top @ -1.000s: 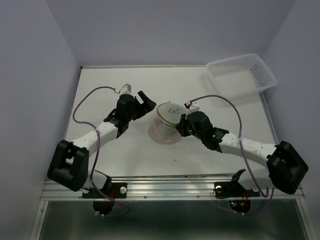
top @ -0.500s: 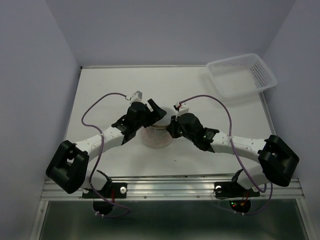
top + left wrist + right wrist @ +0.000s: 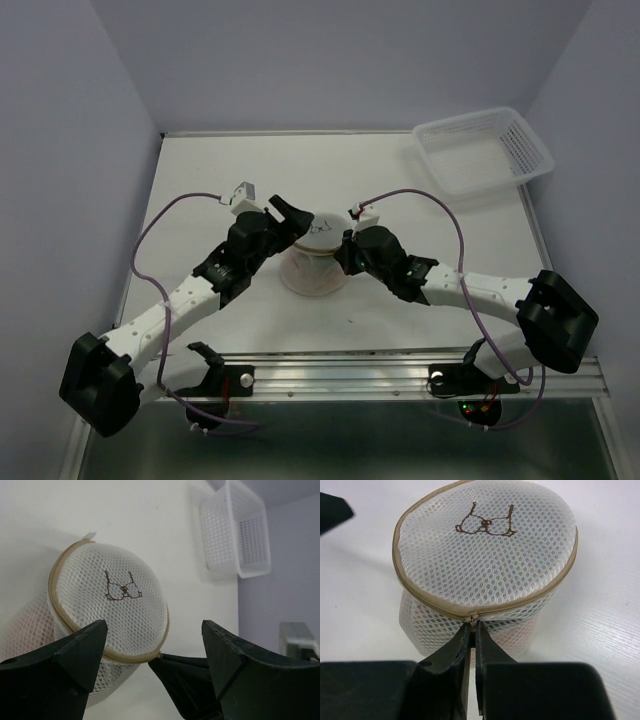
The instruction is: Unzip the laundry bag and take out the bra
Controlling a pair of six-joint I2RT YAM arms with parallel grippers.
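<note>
Your laundry bag stands on the surface, well apart from the basket. Your right hand is clenched on its zipper pull. Your left hand is spread wide just beside it.

Holds the left arm bent and raised high from the near left corner toward the middle of the table. Has the left gripper spread wide, fingers well apart and closed on nothing. Holds the right arm bent in from the near right, wrist low. Has the right gripper pinched together, fingertips clamped at the zipper tab.
</note>
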